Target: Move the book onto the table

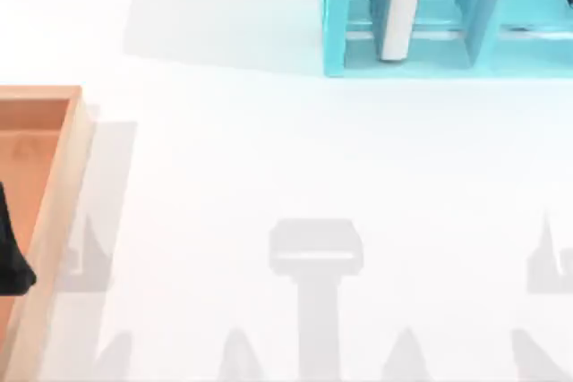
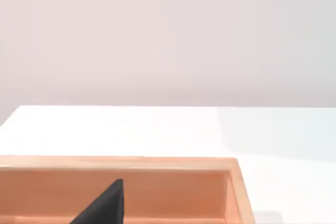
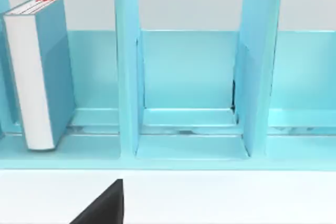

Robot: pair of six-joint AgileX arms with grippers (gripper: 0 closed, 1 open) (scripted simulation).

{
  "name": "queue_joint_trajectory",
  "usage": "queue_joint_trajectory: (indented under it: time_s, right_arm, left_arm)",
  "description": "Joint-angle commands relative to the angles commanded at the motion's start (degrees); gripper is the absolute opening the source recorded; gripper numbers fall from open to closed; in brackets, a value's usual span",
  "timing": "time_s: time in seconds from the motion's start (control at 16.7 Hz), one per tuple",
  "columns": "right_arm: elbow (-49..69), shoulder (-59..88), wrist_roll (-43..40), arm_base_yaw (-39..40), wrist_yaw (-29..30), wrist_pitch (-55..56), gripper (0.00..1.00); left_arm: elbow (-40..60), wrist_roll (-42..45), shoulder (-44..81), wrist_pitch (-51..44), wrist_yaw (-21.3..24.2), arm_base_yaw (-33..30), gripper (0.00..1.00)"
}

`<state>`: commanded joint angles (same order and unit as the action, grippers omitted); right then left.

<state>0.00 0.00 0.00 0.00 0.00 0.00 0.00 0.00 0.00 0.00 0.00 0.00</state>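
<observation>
**Book upright in shelf**

Book [image 3: 39, 72] stands on end in a shelf [image 1: 483, 58] compartment, white page edges facing out toward the table [image 1: 295, 158]. Tray [image 1: 55, 212] well left of shelf. Left pincer [image 1: 11, 252] over tray, spread or pressed together: cannot tell.

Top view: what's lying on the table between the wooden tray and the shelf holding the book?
Nothing: in the top view, bare white table runs from the wooden tray to the turquoise shelf, where the book stands upright; only shadows cross it.
</observation>
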Motion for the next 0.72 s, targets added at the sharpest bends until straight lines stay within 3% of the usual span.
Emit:
queue_joint_trajectory:
  time_s: [0.36,0.72]
  right_arm:
    - [4.4,5.9,0.4,1.5,1.2,5.3,1.00]
    - [17.8,31.7,1.4,6.6,6.6,22.3,1.00]
  left_arm:
    - [0.0,0.0,0.0,0.0,0.0,0.0,1.00]
    - [0.0,0.0,0.0,0.0,0.0,0.0,1.00]
